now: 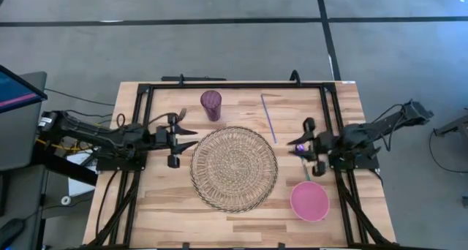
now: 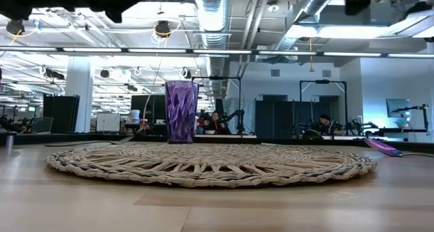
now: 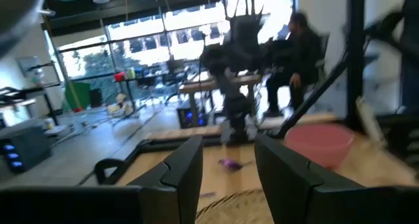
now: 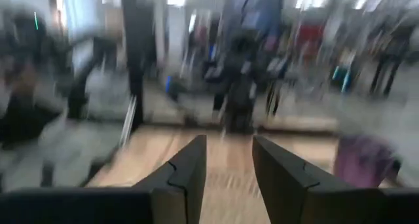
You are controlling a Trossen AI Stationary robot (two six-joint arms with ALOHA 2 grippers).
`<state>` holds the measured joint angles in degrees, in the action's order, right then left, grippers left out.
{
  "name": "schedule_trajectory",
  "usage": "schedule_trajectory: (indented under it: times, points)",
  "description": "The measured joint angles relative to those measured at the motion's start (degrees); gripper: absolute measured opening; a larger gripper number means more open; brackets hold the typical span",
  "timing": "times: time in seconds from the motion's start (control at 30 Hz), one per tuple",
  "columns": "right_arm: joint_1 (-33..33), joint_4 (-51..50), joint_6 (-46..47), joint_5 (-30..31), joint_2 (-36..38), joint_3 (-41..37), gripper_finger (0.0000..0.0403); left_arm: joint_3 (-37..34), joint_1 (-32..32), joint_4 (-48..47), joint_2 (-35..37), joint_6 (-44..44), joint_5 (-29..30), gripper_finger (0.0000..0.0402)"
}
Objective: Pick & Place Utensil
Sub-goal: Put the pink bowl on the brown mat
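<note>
Two sets of jaws stand open, both empty | left gripper (image 1: 191, 139) at woven mat (image 1: 234, 168) left edge, right gripper (image 1: 294, 149) at its right edge | purple utensil (image 1: 269, 118) lies on counter (image 1: 161, 206) just beyond mat's right-far rim, long axis running away from mat | right arm nearer; pink bowl (image 1: 309, 200), purple cup (image 1: 211, 104) also near mat

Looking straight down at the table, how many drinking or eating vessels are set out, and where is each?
2. A purple cup stands beyond the woven mat; a pink bowl sits at the near right corner.
</note>
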<state>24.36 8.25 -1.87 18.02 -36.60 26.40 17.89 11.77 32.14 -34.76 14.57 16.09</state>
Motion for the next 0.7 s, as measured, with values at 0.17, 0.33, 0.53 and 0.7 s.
schedule_trajectory:
  times: [0.17,0.33,0.53,0.7]
  points:
    - [2.75,-19.66,13.89,-0.01,-13.4,14.37,0.0118,0.22,0.0,-0.06,-3.17,3.53,2.81,0.014]
    - [4.73,-33.72,29.24,0.01,-25.12,23.4,0.0118,0.22,0.0,0.1,-3.53,3.65,5.03,0.014]
    - [5.92,-43.69,42.66,-1.2,-35.51,29.54,0.0118,0.22,0.0,0.45,-3.48,6.03,5.34,0.014]
    - [5.94,-59.46,57.83,-7.93,-41.11,35.33,0.0118,0.22,0.0,0.59,-3.48,18.16,5.36,0.014]
